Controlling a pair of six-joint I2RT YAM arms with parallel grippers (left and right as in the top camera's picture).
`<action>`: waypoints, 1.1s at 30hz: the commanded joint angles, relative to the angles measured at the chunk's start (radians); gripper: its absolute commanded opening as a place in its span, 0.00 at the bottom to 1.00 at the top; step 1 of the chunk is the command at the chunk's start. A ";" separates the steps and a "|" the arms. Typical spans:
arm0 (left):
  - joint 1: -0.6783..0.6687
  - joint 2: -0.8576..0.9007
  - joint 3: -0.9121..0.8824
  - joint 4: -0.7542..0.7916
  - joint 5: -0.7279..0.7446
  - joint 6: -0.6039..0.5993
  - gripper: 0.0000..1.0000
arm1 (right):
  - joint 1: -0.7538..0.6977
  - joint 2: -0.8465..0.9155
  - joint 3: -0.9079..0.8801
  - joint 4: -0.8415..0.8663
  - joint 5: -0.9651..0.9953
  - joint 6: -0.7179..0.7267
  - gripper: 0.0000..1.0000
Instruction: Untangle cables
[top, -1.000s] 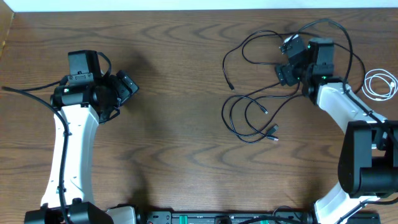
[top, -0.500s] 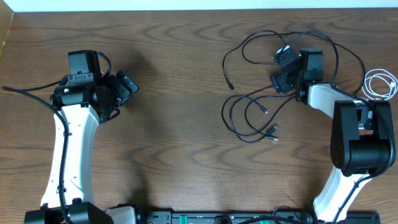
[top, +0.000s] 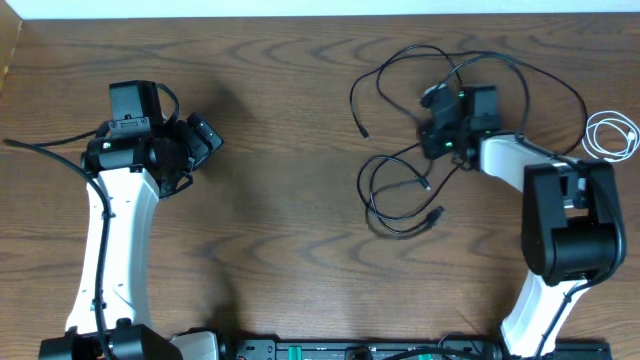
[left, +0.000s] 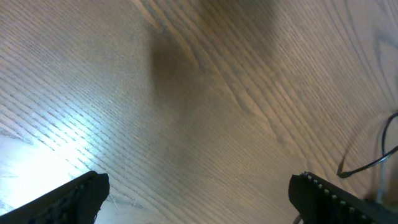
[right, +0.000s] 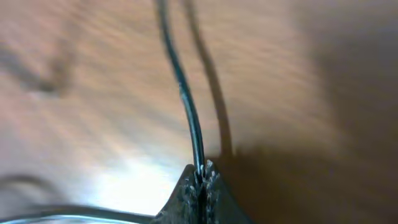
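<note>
– Table (top: 300, 220) first: was anything in the way on it?
– No. The black cables (top: 395, 195) lay looped over one another on its right half. The white cord (top: 612, 135) sat coiled right beside them, by the right edge. The right gripper (top: 432, 118) was clenched on one black strand (right: 186, 106) near the top of the heap. The left gripper (left: 196, 186) hung wide open over bare wood, far from the cables.
– So what was the risk?
– With only one arm pulling, I judged the whole heap could drag along instead of parting, or a loop could cinch into a knot. The thin strand might also slip through the tips, and a plug end (top: 436, 213) could snag on a crossing.
– Any writing?
– None legible; no brand or label showed.
</note>
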 joint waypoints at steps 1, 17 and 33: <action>0.003 0.005 0.005 -0.003 -0.006 -0.008 0.98 | 0.084 0.022 -0.011 -0.055 -0.153 0.191 0.01; 0.003 0.005 0.005 -0.003 -0.006 -0.008 0.98 | 0.329 -0.176 -0.010 -0.217 0.066 0.290 0.01; 0.003 0.005 0.005 0.049 -0.068 -0.022 0.98 | 0.372 -0.458 -0.010 -0.305 -0.020 0.457 0.01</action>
